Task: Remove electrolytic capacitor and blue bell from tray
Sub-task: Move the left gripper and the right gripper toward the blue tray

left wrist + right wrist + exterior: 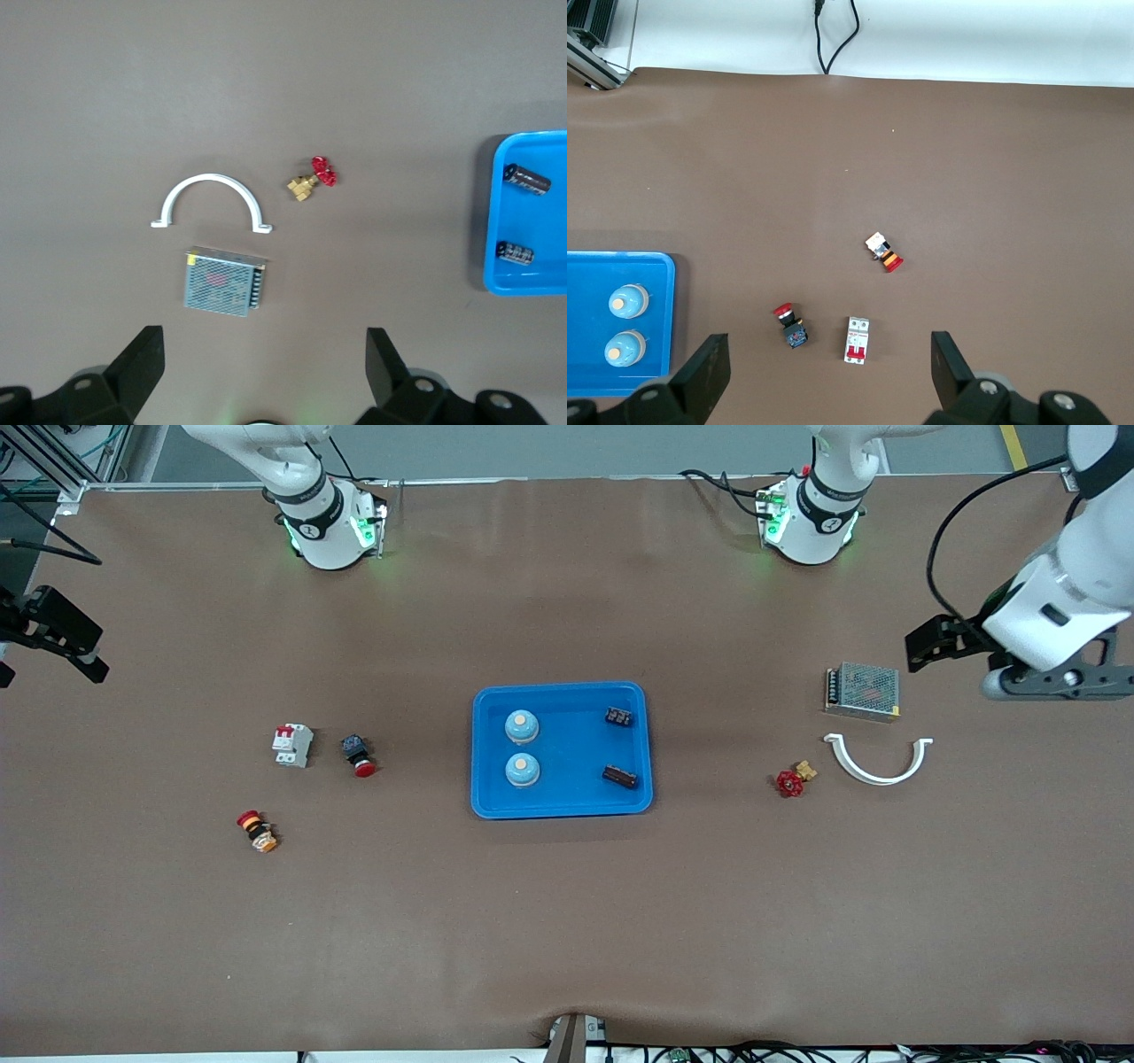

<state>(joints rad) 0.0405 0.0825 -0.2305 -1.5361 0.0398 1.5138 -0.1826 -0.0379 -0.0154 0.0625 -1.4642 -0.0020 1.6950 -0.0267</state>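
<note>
On the counter [567, 921], the blue tray [562, 806] holds two bells [522, 726] toward the right arm's end and two capacitors [619, 777] toward the left arm's end. The left end effector [266, 354] hangs fully spread and empty above the metal power supply [221, 281]. The right end effector [831, 359] is equally wide, empty, over the breaker [857, 340].

Glossy blue plastic tray [562, 804]; matt brown table covering [567, 921]; perforated metal power supply [863, 691]; smooth white plastic clamp [877, 766].
</note>
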